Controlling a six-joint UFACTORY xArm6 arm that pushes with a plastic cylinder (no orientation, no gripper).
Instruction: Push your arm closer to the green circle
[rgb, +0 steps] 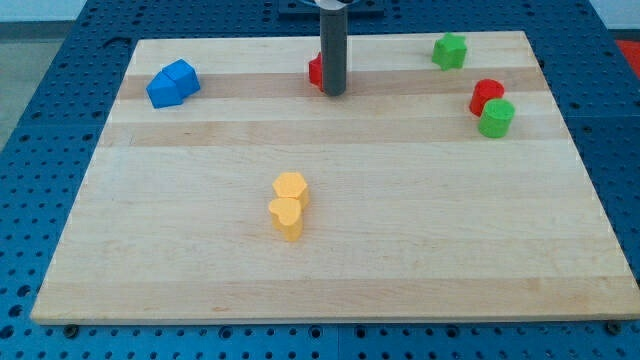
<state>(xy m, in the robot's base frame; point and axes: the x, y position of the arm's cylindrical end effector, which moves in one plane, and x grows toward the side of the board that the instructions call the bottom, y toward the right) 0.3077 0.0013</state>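
Standing upright near the view's top centre, the dark rod comes down onto the wooden board (330, 250), and my tip (334, 94) rests on the wood just in front of a red block (316, 70) that it half hides (its shape cannot be made out behind the rod). No jaws here to open or close: the rod ends plain and holds nothing, and whether it actually touches that red block cannot be told.

Taking the tip as the landmark, the green circle (496, 117) sits well apart from it toward the view's right and a little lower, close to the board's right edge. A red cylinder (486, 95) stands touching the green circle on its upper-left side, so it lies between the tip and the green one, roughly level with the tip. Farther up and right of the tip, near the board's top edge, is a green block (450, 50) with a jagged, star-like outline.

Left of the tip, about as far as the circle is to the right, lie two blue blocks (172, 84) pressed together. Below the tip and slightly left, near the board's middle, a yellow hexagon (290, 186) touches a yellow heart-shaped block (287, 217) just beneath it.
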